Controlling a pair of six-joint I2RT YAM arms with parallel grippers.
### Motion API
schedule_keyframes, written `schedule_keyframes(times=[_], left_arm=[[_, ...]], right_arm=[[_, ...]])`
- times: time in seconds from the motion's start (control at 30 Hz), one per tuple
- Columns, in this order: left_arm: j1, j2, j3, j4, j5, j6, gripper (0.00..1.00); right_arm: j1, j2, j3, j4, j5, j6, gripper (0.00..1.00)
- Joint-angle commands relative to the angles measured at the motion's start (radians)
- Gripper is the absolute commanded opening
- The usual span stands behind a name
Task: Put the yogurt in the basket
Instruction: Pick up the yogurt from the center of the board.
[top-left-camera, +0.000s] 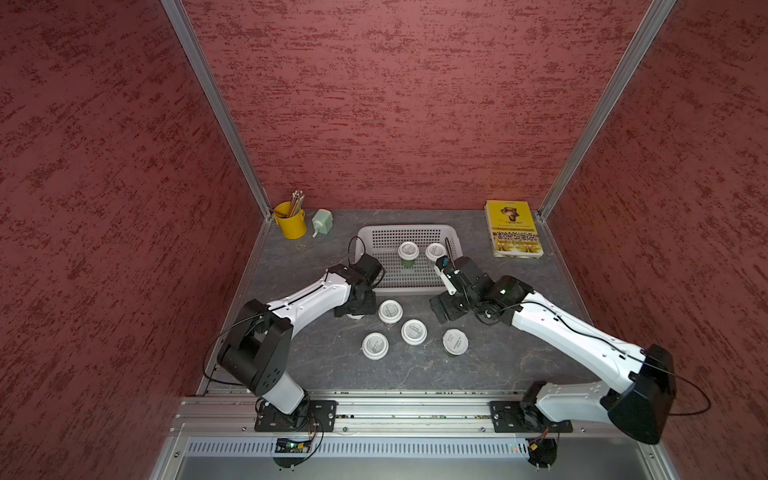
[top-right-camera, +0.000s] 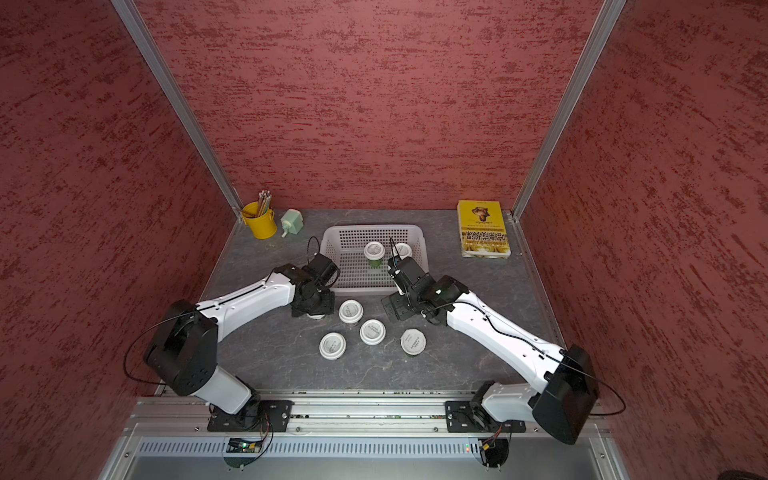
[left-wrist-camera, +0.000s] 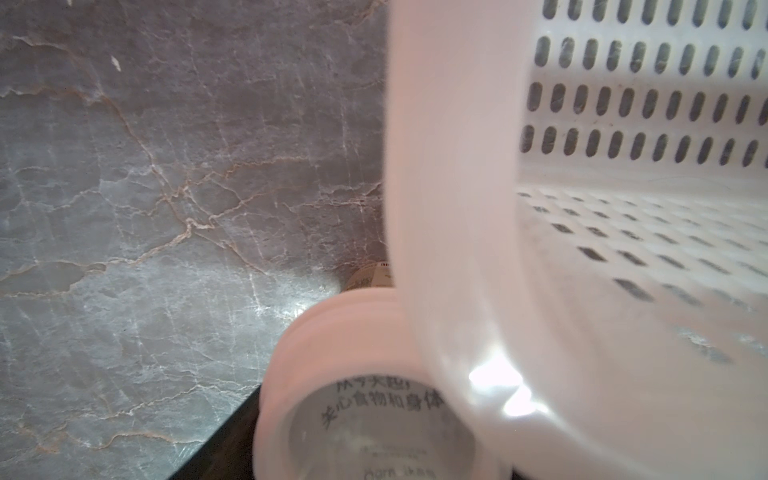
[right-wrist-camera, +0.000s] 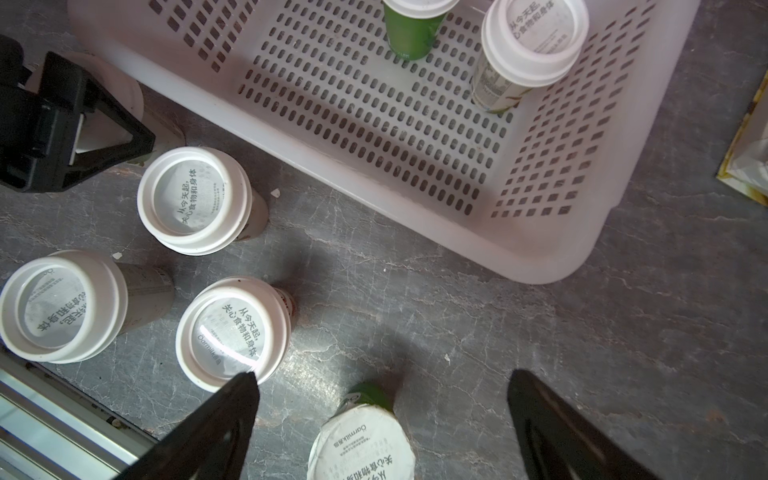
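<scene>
Seven small yogurt cups (top-left-camera: 390, 311), all but one with a round white plastic lid printed in grey over a clear or green body, are split between two places. Two stand upright towards the far side of the shallow, pale grey-white perforated plastic basket (top-left-camera: 409, 237): a green-bodied cup (top-left-camera: 407, 252) and a pale-bodied cup (top-left-camera: 435, 251) just beside it. Four more stand on the dark grey, veined, stone-look counter (top-left-camera: 519, 353) in front of the basket, near one another but not touching. The seventh cup (left-wrist-camera: 374, 428) sits on the counter right against the basket's near corner, under the left hand (top-left-camera: 352, 309).

In the right wrist view the left hand's black fingers straddle that cup, but I cannot tell whether they are pressing on it yet. The right hand (right-wrist-camera: 382, 374) hangs over the counter with its fingers wide apart and nothing between them.

The cups look light, thin-walled and fairly stiff, so a hard squeeze would probably dent them. Their smooth, tapered sides are likely slippery. Being tall and narrow, they should tip at a sideways nudge. The best hold is probably across the body just under the lid, where the overhanging rim gives a ledge. The basket's rolled rim is smooth and rounded, and this cup has to be lifted over it.
</scene>
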Motion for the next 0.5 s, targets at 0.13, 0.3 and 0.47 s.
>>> schedule_keyframes(times=[0.13, 0.3, 0.47], left_arm=[[-0.002, -0.031, 0.009, -0.026, -0.022, 0.014, 0.77], [-0.003, -0.068, 0.024, -0.069, -0.022, 0.017, 0.77], [-0.007, -0.138, 0.042, -0.141, -0.023, 0.013, 0.76]], right_arm=[[0.011, -0.004, 0.001, 0.016, 0.011, 0.010, 0.98], [0.011, -0.004, 0.000, 0.016, 0.010, 0.011, 0.98], [0.011, -0.010, 0.006, 0.014, 0.007, 0.008, 0.99]])
